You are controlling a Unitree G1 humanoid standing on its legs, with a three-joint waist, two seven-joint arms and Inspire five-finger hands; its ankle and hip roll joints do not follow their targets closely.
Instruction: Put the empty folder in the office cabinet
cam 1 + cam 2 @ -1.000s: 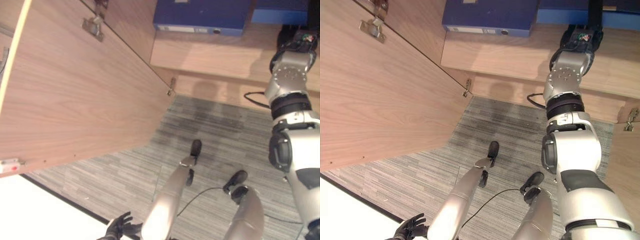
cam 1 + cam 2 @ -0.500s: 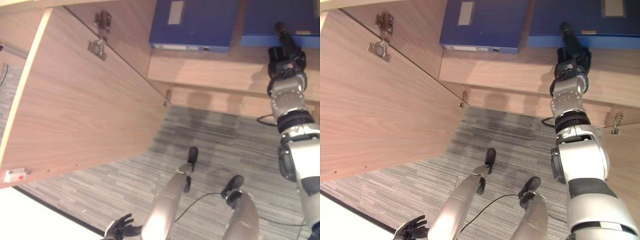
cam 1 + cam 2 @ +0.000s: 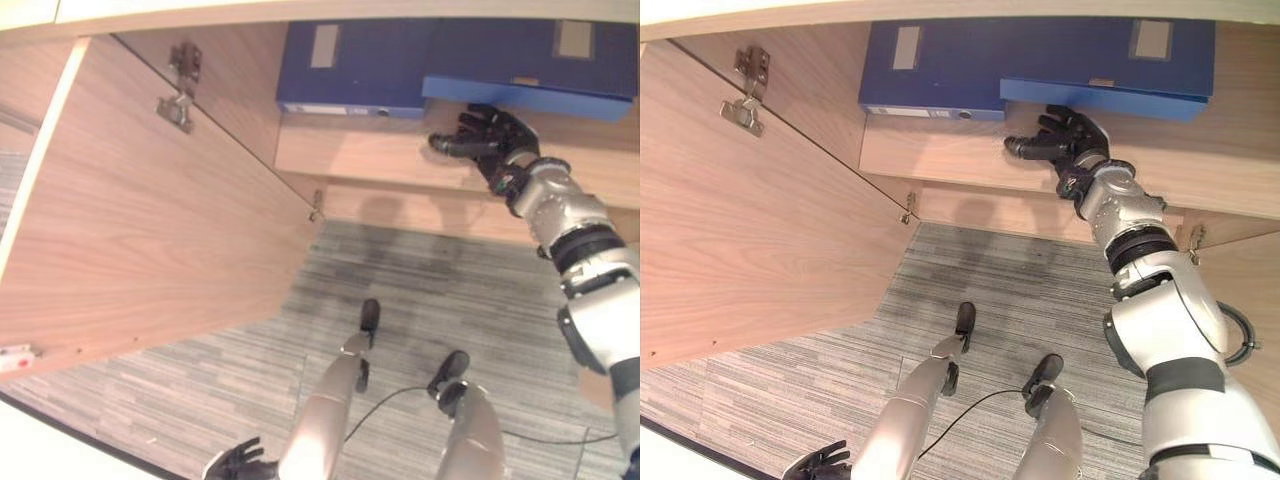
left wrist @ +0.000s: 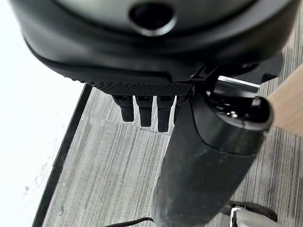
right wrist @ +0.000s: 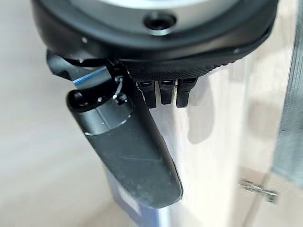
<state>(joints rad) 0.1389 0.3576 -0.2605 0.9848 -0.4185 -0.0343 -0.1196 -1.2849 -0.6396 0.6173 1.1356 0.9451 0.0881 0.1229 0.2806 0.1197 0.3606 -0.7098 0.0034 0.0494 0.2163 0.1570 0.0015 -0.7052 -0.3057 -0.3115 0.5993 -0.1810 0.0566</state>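
**Two blue folders on the cabinet shelf, right hand spread in front of them**

The office cabinet [image 3: 970,205] is seen with its door [image 3: 150,210] swung wide at 9 o'clock. On the wooden shelf [image 3: 370,150] two blue folders are held: one folder [image 3: 940,70] lies flat at 12 o'clock, and a second folder [image 3: 1120,65] lies just beside it toward 1 o'clock, its front edge set back from the shelf edge. The right hand [image 3: 1065,140] is raised to the shelf front, just in front of that second folder's edge, its fingers spread and relaxed and nothing gripped; contact with the folder cannot be judged. The left hand [image 3: 238,465] is seen low at 6 o'clock above the grey carpet [image 3: 980,280], fingers loosely straight, holding nothing.
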